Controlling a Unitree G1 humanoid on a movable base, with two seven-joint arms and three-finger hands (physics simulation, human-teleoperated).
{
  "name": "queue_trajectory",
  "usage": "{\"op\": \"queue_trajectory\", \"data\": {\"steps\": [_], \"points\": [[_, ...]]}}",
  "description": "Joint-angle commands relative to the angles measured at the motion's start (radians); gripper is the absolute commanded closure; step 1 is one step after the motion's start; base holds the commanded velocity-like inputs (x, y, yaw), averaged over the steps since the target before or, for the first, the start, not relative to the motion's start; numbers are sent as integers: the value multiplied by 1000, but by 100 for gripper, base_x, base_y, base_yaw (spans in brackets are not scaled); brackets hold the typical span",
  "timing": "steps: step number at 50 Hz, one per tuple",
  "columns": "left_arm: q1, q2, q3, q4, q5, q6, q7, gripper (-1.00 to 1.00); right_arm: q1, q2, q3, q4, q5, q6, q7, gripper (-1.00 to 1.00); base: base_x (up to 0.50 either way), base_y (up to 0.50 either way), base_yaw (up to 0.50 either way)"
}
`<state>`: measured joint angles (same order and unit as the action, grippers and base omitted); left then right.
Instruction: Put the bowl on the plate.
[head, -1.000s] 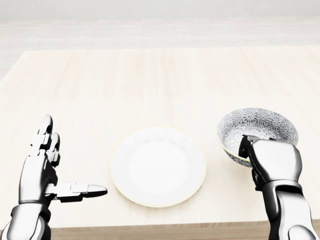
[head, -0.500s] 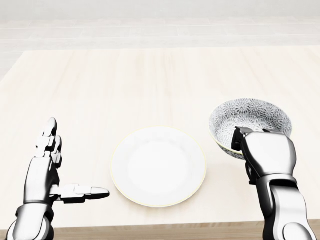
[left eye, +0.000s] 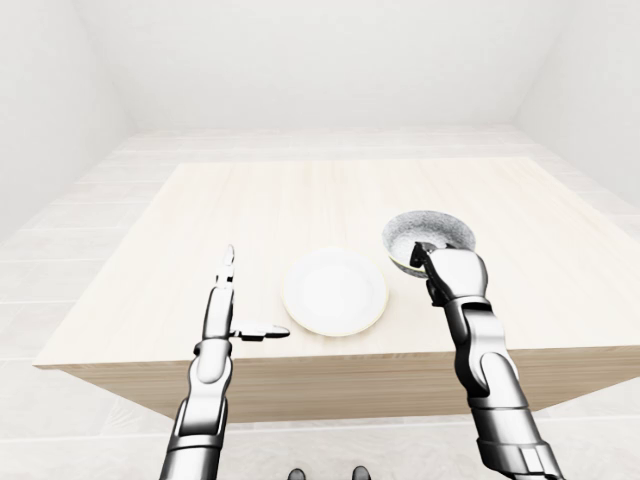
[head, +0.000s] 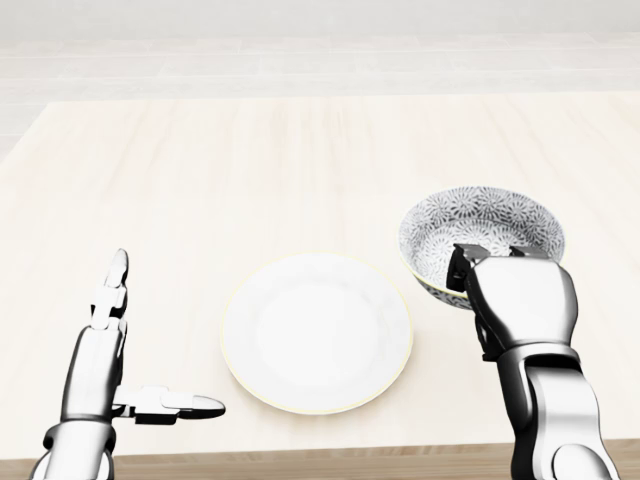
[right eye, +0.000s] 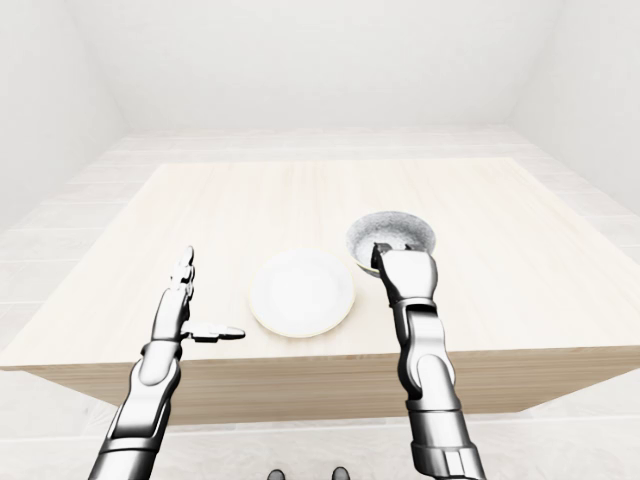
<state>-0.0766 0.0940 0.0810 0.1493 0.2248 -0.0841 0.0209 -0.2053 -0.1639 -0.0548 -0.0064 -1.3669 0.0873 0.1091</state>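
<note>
**A:** Nearest us, what is the left hand (head: 98, 372) doing?

**B:** Nothing useful. It hovers at the lower left of the head view with its fingers straight and its thumb stuck out sideways, holding nothing. It has turned a little more edge-on than a second ago, and it sits well apart from the plate (head: 316, 332).

**A:** And the right hand (head: 520, 300)?

**B:** Its fingers are closed over the near rim of the bowl (head: 480, 225), with the thumb side inside the rim. That grip looks the same as before.

**A:** So what has changed?

**B:** The bowl has travelled left with the hand. A second ago it was clearly right of the plate. Now its left rim reaches about the plate's right edge in the head view. I can't tell whether it is clear of the table (head: 250, 160).

**A:** The plate itself?

**B:** It hasn't moved and it is bare.

**A:** Meaning?

**B:** I'd say the carry is under way. The bowl needs more leftward travel, then a lowering onto the middle of the plate.
</note>
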Motion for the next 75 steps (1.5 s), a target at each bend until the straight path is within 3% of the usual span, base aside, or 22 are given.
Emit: {"op": "queue_trajectory", "data": {"steps": [1,7,75], "points": [[10,0,-8,18,67,-3,17,-100,-6,14,9,-19,12,0,-20,56,0,0,0],[6,3,-8,55,101,-3,43,-100,-4,23,24,-19,1,0,-19,56,0,0,0],[1,5,3,46,113,-3,34,-100,106,138,147,-203,-85,0,38,63,0,0,0]]}}
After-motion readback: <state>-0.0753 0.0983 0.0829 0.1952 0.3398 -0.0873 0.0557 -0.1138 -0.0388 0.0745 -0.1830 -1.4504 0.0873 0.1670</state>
